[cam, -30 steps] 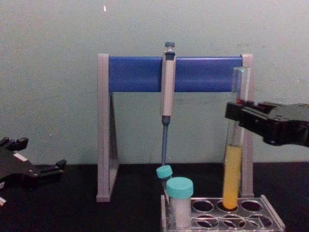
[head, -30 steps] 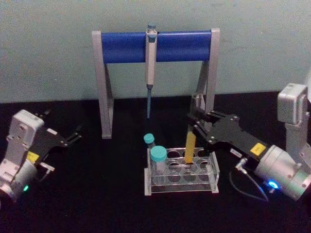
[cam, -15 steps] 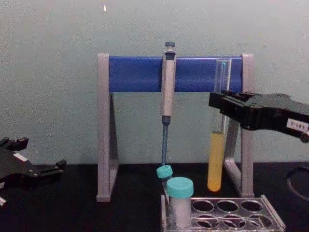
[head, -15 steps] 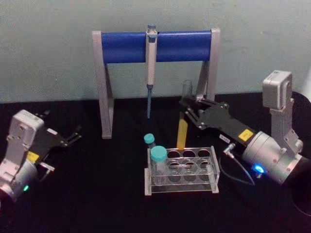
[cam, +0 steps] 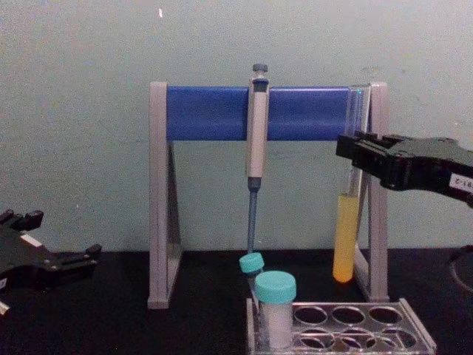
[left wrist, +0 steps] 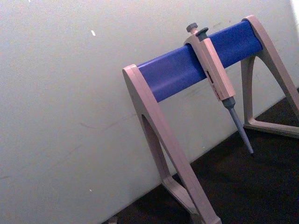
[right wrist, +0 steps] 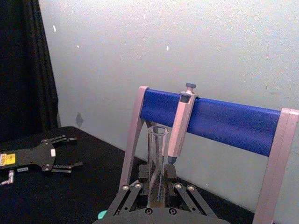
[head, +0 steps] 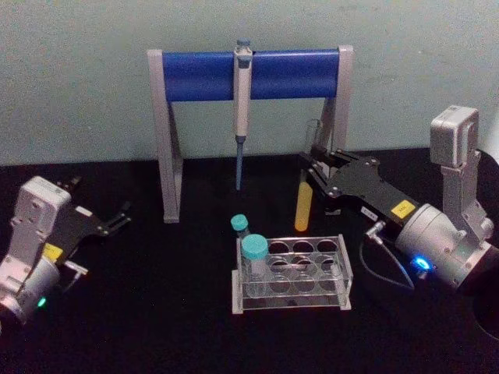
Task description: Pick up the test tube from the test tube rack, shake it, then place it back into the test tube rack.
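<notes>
Yellow-filled clear test tube (cam: 344, 240), 2 teal-capped white vials (cam: 275, 296), blue crossbar (cam: 207, 112), black table (head: 156, 319).

Test tube (head: 302, 207): clear glass, smooth, shiny. Test tube rack (head: 312, 296): see-through plastic, glossy. Right gripper (head: 314, 165): black, dull; arm casing behind it silver-grey, smooth. Stand (head: 249, 74): smooth blue bar, grey matt legs. Table (head: 156, 319): black, dull. Vial cap (head: 254, 248): teal plastic.

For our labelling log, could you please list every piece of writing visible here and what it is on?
Yellow sticker on the right gripper: too blurred to read.
White tag on the right gripper: cut by the frame edge, unreadable.
Yellow label on the left gripper: too blurred to read.
No other text is visible.
</notes>
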Robot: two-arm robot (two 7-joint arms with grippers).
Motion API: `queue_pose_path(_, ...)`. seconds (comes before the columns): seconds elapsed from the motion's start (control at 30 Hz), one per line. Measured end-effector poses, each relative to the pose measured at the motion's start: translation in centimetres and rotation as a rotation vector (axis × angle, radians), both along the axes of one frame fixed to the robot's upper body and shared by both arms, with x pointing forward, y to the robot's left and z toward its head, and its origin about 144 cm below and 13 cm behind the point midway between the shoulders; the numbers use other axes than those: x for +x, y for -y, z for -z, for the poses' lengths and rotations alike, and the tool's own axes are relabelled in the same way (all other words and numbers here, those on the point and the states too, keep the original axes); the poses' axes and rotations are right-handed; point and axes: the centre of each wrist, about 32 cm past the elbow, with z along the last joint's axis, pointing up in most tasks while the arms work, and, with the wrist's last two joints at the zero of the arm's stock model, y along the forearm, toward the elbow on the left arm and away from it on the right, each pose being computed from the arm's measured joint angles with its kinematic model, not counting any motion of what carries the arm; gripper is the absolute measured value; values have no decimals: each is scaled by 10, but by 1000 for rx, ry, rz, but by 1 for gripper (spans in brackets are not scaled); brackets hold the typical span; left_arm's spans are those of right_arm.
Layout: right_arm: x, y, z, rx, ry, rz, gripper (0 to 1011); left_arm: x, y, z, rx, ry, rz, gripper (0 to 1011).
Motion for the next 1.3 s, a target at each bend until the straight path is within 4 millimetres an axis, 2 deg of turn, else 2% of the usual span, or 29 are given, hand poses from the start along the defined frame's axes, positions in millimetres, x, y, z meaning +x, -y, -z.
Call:
queue_pose_path(0.87,-2,2,1,1,1,6,229,0,0,0,0,0,0,1001)
queue_pose_path(1.3,-9,7,3,1,4,-53,229,0,0,0,0,0,0,1001)
